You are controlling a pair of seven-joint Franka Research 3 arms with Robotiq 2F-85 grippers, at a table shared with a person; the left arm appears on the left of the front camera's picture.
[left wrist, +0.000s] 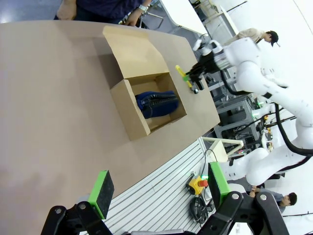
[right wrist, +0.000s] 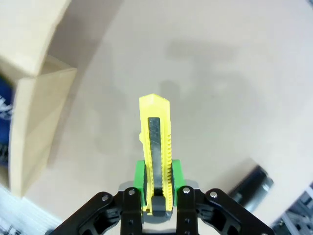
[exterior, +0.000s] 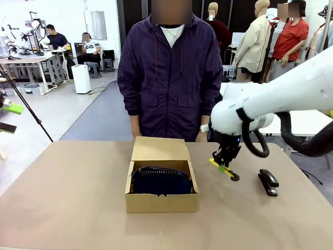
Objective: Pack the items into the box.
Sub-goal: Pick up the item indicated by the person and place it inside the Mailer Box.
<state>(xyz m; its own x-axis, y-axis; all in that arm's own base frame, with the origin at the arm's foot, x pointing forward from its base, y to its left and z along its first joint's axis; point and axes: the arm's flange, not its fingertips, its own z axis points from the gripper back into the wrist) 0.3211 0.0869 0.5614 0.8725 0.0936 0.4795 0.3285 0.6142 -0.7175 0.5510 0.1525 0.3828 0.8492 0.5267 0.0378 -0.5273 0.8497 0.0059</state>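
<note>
Front view, then: how far along is the packing?
— One of three is in, I'd say. The navy pouch (exterior: 160,181) lies inside the box (exterior: 161,202), which sits mid-bench with its flap lid open toward the far edge, where the person (exterior: 170,78) stands.
— And the utility knife (right wrist: 155,142)?
— In the right pincer (exterior: 225,165), narrowed onto the knife's middle. The right wrist view shows the green pads (right wrist: 139,176) pressed against either side of the yellow body. It hangs tilted over the bench (exterior: 67,198), between the box and the stapler (exterior: 268,182). Whether its low tip touches the surface I cannot tell.
— The stapler itself?
— Lying flat toward the bench's right edge, apart from everything else, not yet picked up.
— Left pincer (left wrist: 160,188)?
— Spread wide, holding nothing, well apart from the box, up by a bench edge.
— So what remains?
— The knife has to go in, then the stapler. The pouch nearly fills the box, so both probably end up on top of it or squeezed along a wall. The lid may need folding down after that.
</note>
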